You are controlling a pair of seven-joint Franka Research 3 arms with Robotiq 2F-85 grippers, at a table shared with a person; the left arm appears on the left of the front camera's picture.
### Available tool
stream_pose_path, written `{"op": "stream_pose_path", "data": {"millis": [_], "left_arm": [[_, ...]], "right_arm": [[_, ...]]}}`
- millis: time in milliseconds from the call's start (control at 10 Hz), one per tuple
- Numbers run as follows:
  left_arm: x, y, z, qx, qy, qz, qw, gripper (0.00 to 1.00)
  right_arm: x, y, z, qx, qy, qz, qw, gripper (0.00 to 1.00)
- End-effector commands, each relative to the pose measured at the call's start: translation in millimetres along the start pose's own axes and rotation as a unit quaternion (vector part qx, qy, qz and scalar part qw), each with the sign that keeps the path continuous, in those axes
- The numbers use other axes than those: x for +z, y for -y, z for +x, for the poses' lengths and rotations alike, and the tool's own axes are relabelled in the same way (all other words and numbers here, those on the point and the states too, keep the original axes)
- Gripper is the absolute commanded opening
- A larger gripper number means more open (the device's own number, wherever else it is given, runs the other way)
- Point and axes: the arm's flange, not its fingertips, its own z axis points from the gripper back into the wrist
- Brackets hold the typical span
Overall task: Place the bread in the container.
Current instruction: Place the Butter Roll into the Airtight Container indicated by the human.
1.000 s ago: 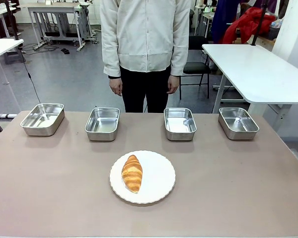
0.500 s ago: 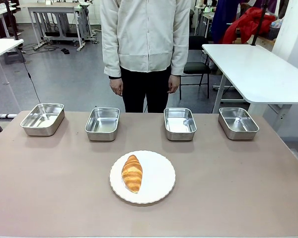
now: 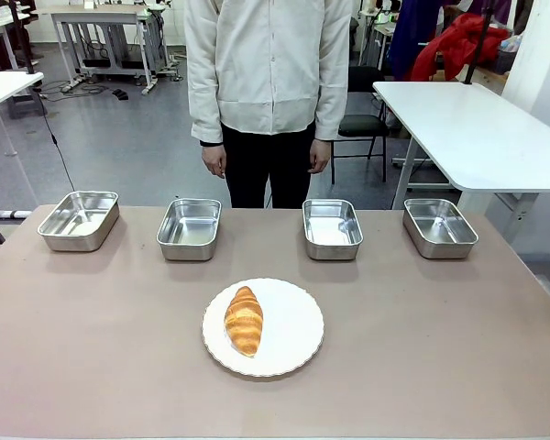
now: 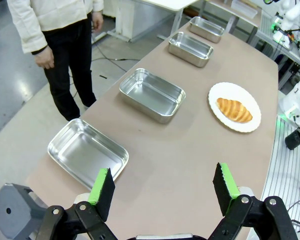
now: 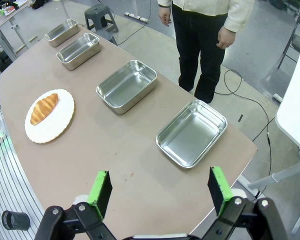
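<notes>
left claw [image 4: 162, 190], right claw [image 5: 160, 190] both open, empty. we approach bread [image 3: 244, 320] on plate [image 3: 293, 335] from above, grip across narrow width, gently. which tray [image 3: 189, 229] unclear.

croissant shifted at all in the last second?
No. The croissant sits on the same left part of the white plate in the front view.

No shift to be seen across the front views: croissant [image 3: 244, 320] at the same spot on the plate [image 3: 293, 332] by the table's [image 3: 92, 348] near edge, four trays [image 3: 189, 242] in the same row along its far edge, person's hands [image 3: 214, 161] hanging alike.
</notes>
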Motion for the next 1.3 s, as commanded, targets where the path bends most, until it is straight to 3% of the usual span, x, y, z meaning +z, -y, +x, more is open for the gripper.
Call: {"op": "stream_pose_path", "data": {"millis": [0,1200], "left_arm": [[1.4,1.6,0.7,-0.006,0.004,0.0,1.0,1.0],[1.4,1.6,0.7,-0.006,0.004,0.0,1.0,1.0]], "right_arm": [[-0.5,1.9,1.9,0.009,0.012,0.003,1.0,1.0],[-0.5,1.9,1.9,0.009,0.012,0.003,1.0,1.0]]}}
